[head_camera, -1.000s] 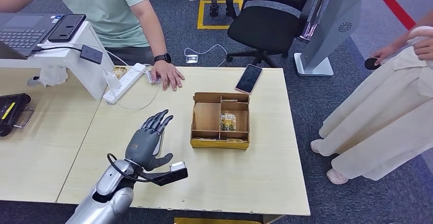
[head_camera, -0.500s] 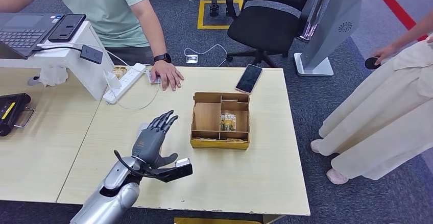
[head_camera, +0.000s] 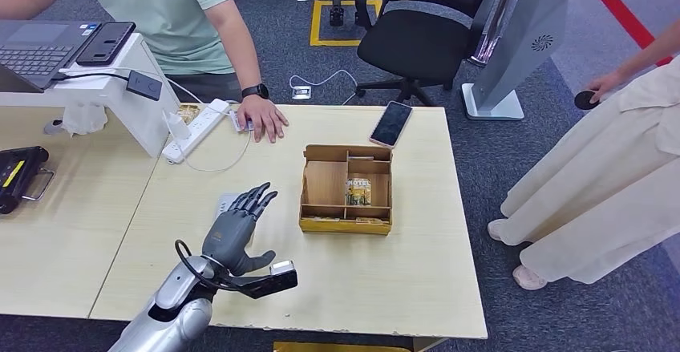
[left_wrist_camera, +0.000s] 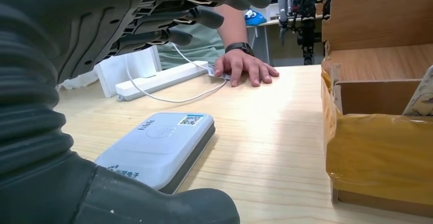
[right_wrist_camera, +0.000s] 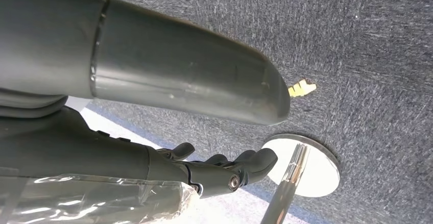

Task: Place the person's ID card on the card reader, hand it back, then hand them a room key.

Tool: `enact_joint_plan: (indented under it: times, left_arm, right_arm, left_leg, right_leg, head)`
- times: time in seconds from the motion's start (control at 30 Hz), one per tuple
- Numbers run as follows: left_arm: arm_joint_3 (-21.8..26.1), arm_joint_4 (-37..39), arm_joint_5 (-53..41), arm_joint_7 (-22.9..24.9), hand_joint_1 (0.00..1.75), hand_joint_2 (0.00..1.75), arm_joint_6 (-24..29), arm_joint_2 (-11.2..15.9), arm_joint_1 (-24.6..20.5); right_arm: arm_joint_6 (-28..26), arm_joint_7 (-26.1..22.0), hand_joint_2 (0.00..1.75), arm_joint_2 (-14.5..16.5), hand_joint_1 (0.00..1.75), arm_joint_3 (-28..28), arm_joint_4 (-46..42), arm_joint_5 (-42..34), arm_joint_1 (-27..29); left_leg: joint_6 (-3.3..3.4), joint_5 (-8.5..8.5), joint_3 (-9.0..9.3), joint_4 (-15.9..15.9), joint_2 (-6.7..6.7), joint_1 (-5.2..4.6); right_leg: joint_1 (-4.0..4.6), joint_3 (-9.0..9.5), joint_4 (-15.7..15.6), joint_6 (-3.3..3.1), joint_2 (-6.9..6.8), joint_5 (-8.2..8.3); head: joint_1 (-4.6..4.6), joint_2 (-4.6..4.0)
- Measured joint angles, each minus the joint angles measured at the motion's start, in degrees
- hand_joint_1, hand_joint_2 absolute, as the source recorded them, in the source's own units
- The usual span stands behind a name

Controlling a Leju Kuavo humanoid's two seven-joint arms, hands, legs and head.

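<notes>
A card printed "HOTEL" [head_camera: 358, 191] stands in the cardboard box [head_camera: 325, 183]. The card reader [left_wrist_camera: 158, 148], bearing a QR sticker, lies on the table [head_camera: 401, 272] beneath the left hand [head_camera: 234, 230], whose fingers are spread, holding nothing. The right hand [right_wrist_camera: 224, 170] hangs over carpet, fingers loosely apart, empty. The person's hand [head_camera: 261, 117] rests flat by the power strip [head_camera: 196, 131].

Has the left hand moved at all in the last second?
Yes, slightly. The left hand has drifted toward the robot and the cardboard box, uncovering a corner of the card reader. It holds nothing.
</notes>
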Motion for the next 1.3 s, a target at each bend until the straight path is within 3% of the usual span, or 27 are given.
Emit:
enact_joint_plan:
  times: [0.53, 0.83, 1.13, 1.27, 1.3]
  left_arm:
    - [-3.02, -3.37, 3.45, -1.86, 0.0, 1.75, -3.53, 0.55, 1.75]
    - [-4.69, -4.33, 1.12, 1.52, 0.0, 1.75, -0.35, 0.63, 2.59]
    - [-2.55, -3.32, -1.2, 3.11, 0.0, 1.75, 2.35, 1.2, 2.56]
    - [-1.56, -2.28, -1.96, 3.4, 0.0, 0.0, 2.61, 1.18, 2.44]
    - [-1.39, -1.92, -2.21, 3.49, 0.0, 0.0, 2.7, 1.17, 2.34]
  right_arm:
    - [0.0, 0.07, 0.0, -0.02, 0.0, -0.08, -0.05, -0.59, 0.05]
    - [0.0, 0.03, 0.0, -0.03, 0.0, -0.37, -0.25, -0.4, 0.08]
    - [0.0, -0.08, 0.0, -0.03, 0.0, -1.06, -0.48, 0.13, 0.07]
    - [0.0, -0.3, 0.0, -0.03, 0.0, -1.11, -0.49, 0.28, 0.06]
    - [0.0, -0.34, 0.0, -0.03, 0.0, -1.12, -0.51, 0.28, 0.05]
  left_leg:
    - [0.0, -0.01, 0.0, 0.0, 0.0, -0.01]
    - [0.0, 0.0, 0.0, 0.0, 0.0, 0.0]
    - [0.0, 0.0, 0.0, 0.0, 0.0, 0.01]
    - [0.0, 0.0, 0.0, 0.0, 0.0, 0.0]
    - [0.0, 0.0, 0.0, 0.0, 0.0, 0.0]
  right_leg:
    - [0.0, 0.0, 0.0, -0.01, 0.0, -0.01]
    - [0.0, 0.0, 0.0, -0.01, -0.01, -0.01]
    - [0.0, 0.0, 0.0, -0.01, 0.0, -0.01]
    - [0.0, 0.0, 0.0, -0.01, 0.0, -0.01]
    - [0.0, 0.0, 0.0, -0.01, 0.0, -0.01]
  head:
    - [0.0, 0.0]
    - [0.0, 0.0]
    - [-0.01, 0.0]
    - [0.0, 0.0]
    - [0.0, 0.0]
